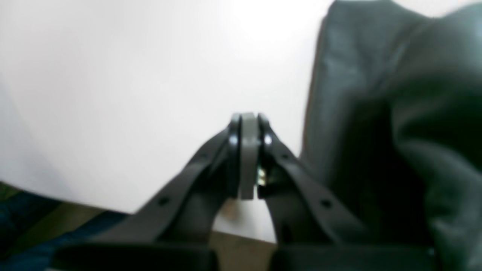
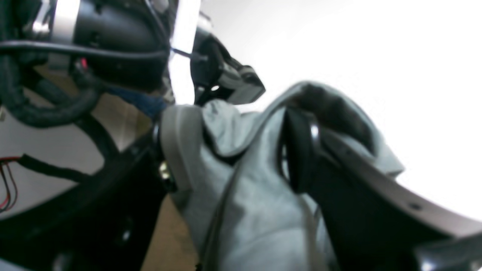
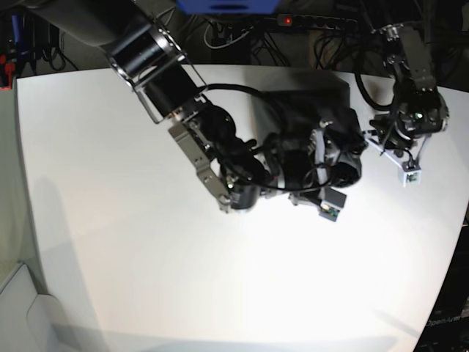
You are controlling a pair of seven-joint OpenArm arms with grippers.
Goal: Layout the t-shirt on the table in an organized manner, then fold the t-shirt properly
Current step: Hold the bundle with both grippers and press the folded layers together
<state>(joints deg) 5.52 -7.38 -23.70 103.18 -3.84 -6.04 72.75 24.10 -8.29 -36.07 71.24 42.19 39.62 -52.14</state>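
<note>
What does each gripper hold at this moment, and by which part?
The right gripper holds the t-shirt by a bunched fold; which part of the shirt cannot be told. The left gripper is shut, holding nothing.

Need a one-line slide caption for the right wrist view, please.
Right gripper fingers wide around a bunched fold of the t-shirt, above the white table.

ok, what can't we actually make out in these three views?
- Dark charcoal-grey cloth t-shirt: in the base view the right arm covers most of it, so its layout is unreadable.
- Right tool: in the right wrist view it is blurred, with bunched cloth hiding its fingertips.
- Left tool: the left wrist view is soft; the shirt runs off the right edge.
</note>
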